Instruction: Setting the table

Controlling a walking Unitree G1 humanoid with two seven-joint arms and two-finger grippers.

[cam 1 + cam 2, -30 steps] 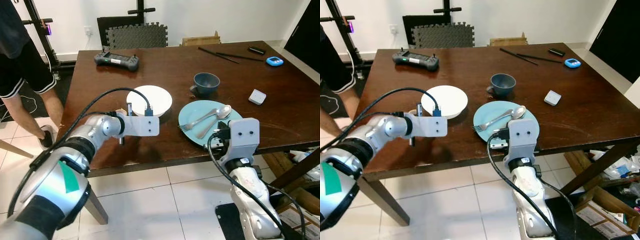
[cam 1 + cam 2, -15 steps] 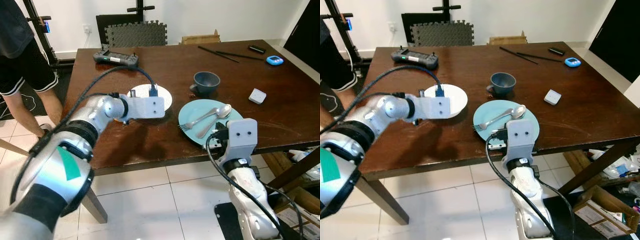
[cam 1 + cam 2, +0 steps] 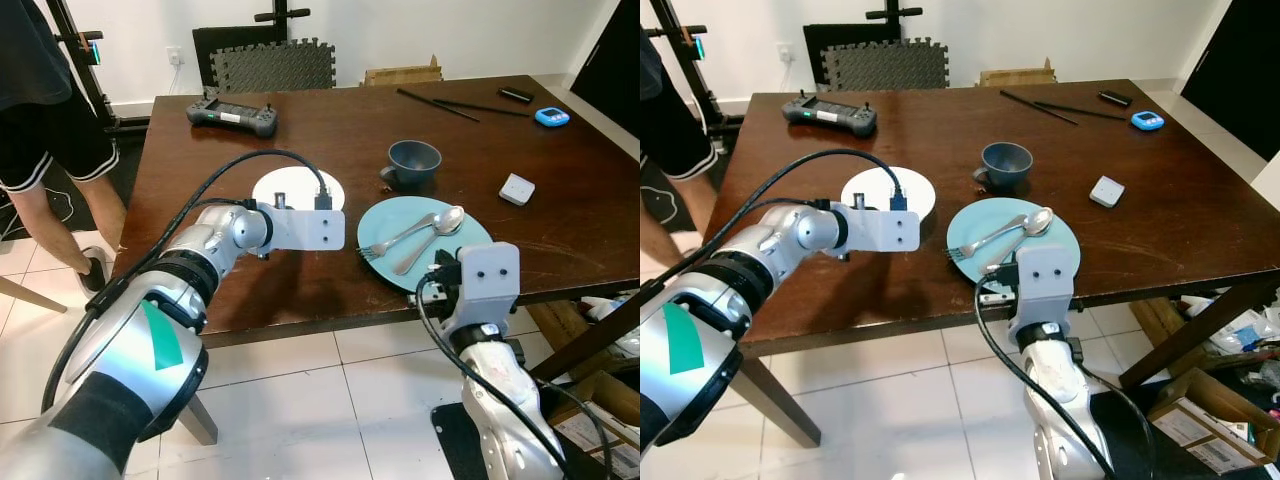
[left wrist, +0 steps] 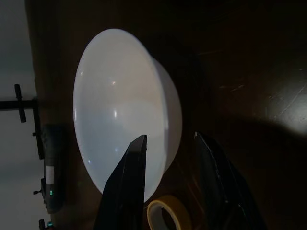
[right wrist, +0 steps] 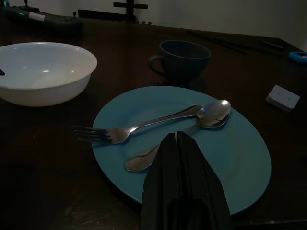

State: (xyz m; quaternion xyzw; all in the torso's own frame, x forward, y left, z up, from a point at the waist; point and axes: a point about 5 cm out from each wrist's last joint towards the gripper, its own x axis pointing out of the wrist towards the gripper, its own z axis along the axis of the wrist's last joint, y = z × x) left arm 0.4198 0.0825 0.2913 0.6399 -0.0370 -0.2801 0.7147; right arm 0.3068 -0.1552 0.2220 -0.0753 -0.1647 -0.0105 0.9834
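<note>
A white bowl (image 3: 290, 183) stands on the dark wooden table (image 3: 330, 130), left of a teal plate (image 3: 460, 243) that carries a fork (image 5: 120, 133) and a spoon (image 5: 211, 115). A blue mug (image 3: 413, 163) sits behind the plate. My left gripper (image 4: 170, 139) is open at the bowl's near rim, one finger (image 4: 129, 187) over the inside and the other (image 4: 216, 182) outside the wall. My right gripper (image 5: 176, 136) is shut and empty at the plate's near edge, by the table's front.
A yellow tape roll (image 4: 165, 215) lies beside the bowl. Further back are a black controller (image 3: 233, 117), chopsticks (image 3: 440, 105), a blue timer (image 3: 552, 116) and a small white box (image 3: 516, 188). A person (image 3: 50, 120) stands at the table's left end.
My left arm has shifted slightly right at the bowl, and its fingers now straddle the rim. The bowl and the right arm have stayed put.
</note>
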